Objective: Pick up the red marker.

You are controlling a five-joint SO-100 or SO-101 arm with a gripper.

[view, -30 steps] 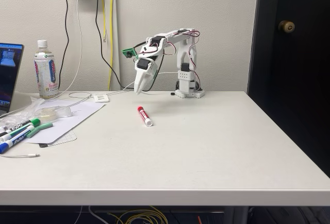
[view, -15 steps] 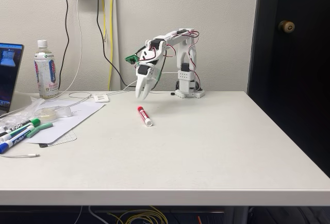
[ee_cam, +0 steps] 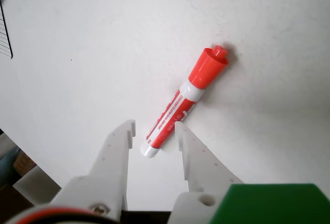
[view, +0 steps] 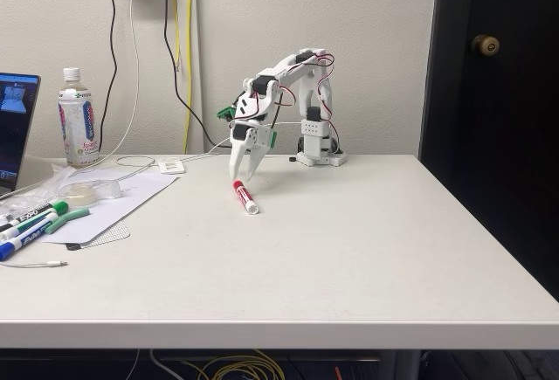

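We see the red marker (view: 245,196) lying flat on the white table (view: 349,249), left of centre and toward the far side, in front of the arm's base. In the fixed view its red end points toward the far wall and its white end toward the near edge.

The gripper (view: 241,179) points down just above the marker. In the wrist view the gripper (ee_cam: 154,126) stands with its two white fingers (ee_cam: 119,147) parted narrowly, one on each side of the marker's (ee_cam: 180,105) white end. The right finger looks to touch or nearly touch the barrel; the left one stands clear. The jaws hold nothing.

Writing: a white label strip with red print runs along the barrel in the wrist view. We cannot read the words. The red cap lies toward the upper right of that view.

Far left on the table: a clear bottle (view: 79,120) with a white cap and a coloured label, text too small to read. Near it lies a sheet of paper (view: 113,201). At the left edge lie green-capped markers (view: 52,211) and a blue-capped marker (view: 17,245), their lettering illegible. A laptop screen (view: 17,127) glows at the far left. Cables (view: 166,39) hang down the wall behind.
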